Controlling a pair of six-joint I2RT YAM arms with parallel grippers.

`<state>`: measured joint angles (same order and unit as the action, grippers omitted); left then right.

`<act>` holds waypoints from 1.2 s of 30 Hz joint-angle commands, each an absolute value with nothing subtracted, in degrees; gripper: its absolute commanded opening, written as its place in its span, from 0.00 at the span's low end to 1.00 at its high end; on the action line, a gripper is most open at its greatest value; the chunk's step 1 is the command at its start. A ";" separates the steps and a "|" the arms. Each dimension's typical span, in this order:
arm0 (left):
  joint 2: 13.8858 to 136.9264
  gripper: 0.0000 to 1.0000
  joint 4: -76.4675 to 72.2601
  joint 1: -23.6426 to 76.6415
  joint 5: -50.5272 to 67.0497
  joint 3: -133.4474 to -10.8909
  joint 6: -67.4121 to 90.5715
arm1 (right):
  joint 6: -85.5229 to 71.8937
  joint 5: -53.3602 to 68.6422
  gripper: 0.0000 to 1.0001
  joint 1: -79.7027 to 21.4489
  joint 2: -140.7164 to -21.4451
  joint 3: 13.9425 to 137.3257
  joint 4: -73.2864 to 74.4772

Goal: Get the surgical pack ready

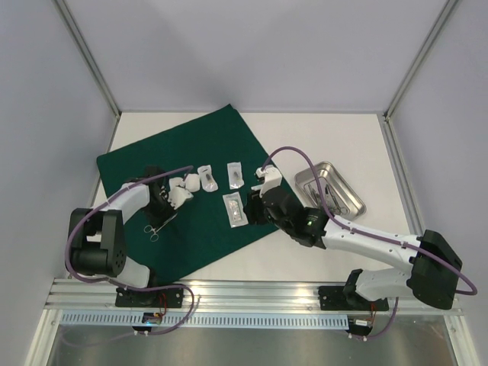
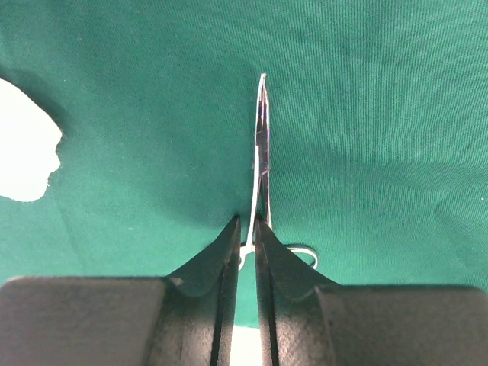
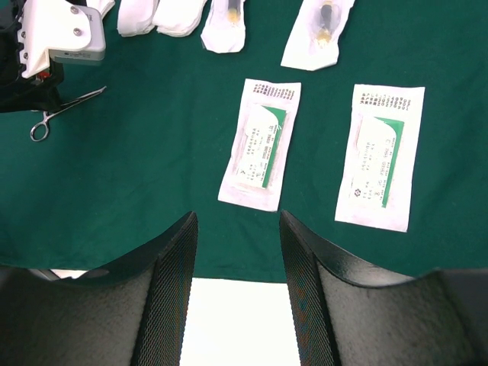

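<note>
Pinching slim steel forceps (image 2: pixel 262 152) near their rings, seemingly to lay them straight, the left claw (image 2: pixel 245 219) sits low over the green cloth (image 2: pixel 381 114) spread toward the bench's (image 1: pixel 320 137) left edge, while the right claw (image 3: pixel 236 221) hangs spread above two sealed pouches (image 3: pixel 261 143) whose print is too small to read.

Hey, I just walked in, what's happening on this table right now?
Two robot arms are laying out a surgical pack on a spread green cloth. The left gripper is pinched on the forceps lying on the cloth, near white gauze. The right gripper hangs open and empty over the cloth's near edge, facing two sealed pouches. A steel tray sits off the cloth.
</note>
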<state>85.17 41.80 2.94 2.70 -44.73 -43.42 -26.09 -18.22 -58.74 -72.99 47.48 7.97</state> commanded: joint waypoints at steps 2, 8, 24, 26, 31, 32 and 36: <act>89.90 0.22 37.62 2.72 1.75 -43.60 -46.41 | -26.54 -18.98 0.50 -58.89 -71.90 48.96 8.26; 91.75 0.17 37.70 2.72 1.58 -45.17 -45.18 | -26.81 -19.60 0.50 -58.97 -71.63 48.95 8.44; 81.48 0.00 42.18 2.72 7.91 -49.74 -34.64 | -28.04 -18.99 0.49 -59.24 -70.75 49.66 8.97; 79.81 0.00 42.36 2.72 7.73 -50.36 -33.40 | -28.30 -18.99 0.48 -59.67 -71.36 50.18 8.70; 73.84 0.00 45.17 2.72 10.37 -55.01 -26.12 | -30.14 -15.66 0.51 -60.47 -73.73 51.59 2.56; 72.70 0.00 45.61 2.72 10.89 -55.98 -24.89 | -30.32 -14.69 0.52 -60.56 -75.74 52.37 1.07; 67.16 0.00 47.63 2.72 12.57 -63.43 -19.35 | -30.49 -9.24 0.65 -61.08 -83.99 61.66 -8.49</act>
<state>71.68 46.11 2.76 9.39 -57.08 -26.24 -29.23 -14.13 -60.36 -78.72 53.78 3.86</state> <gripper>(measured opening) 0.008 0.623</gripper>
